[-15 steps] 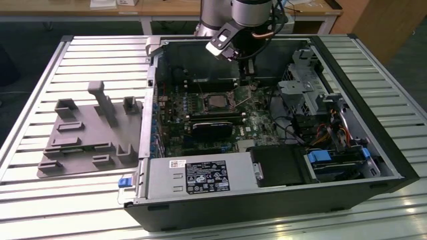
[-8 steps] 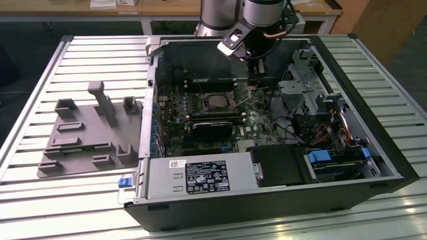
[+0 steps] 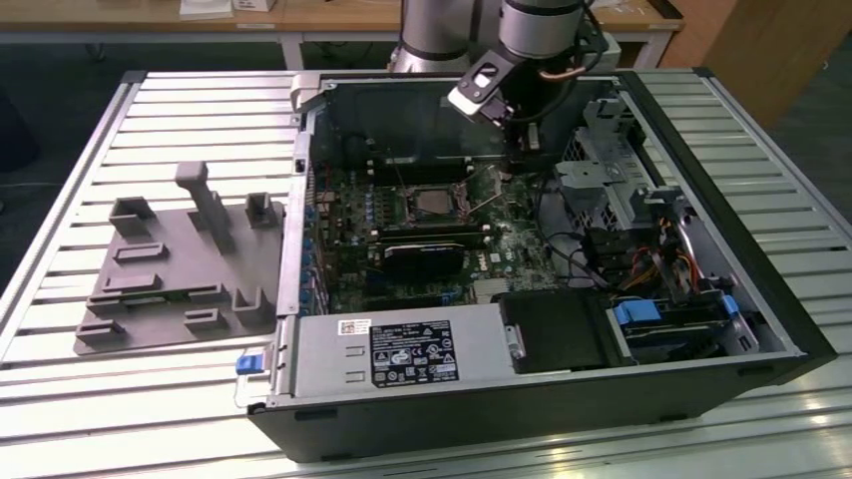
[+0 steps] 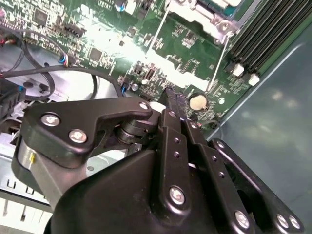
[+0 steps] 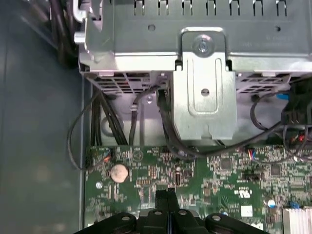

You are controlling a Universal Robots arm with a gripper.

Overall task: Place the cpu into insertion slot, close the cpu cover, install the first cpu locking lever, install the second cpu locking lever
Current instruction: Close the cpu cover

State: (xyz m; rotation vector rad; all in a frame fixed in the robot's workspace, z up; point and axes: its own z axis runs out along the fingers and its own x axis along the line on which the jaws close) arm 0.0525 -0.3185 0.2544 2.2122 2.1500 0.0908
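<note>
Silver-grey cpu [image 3: 423, 203] lies to the exterior view's left of the hand [image 3: 522, 158], which is pinched together.

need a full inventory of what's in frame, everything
table: 1, silver, slatted, under everything
computer case: 1, black, open, on the table
fixture tray: 1, grey, on the table, to the exterior view's left of the case
motherboard: 1, green, inside the case
insertion slot: 1, dark centre, silver frame, on the motherboard
memory slots: several, black, on the motherboard
coin cell: 1, silver, on the motherboard
power supply: 1, silver, inside the case
drive cage: 1, silver, beside the motherboard
cables: several, black, below the cage
arm: 1, grey
gripper: 1, black, jaws shut, over the motherboard
</note>
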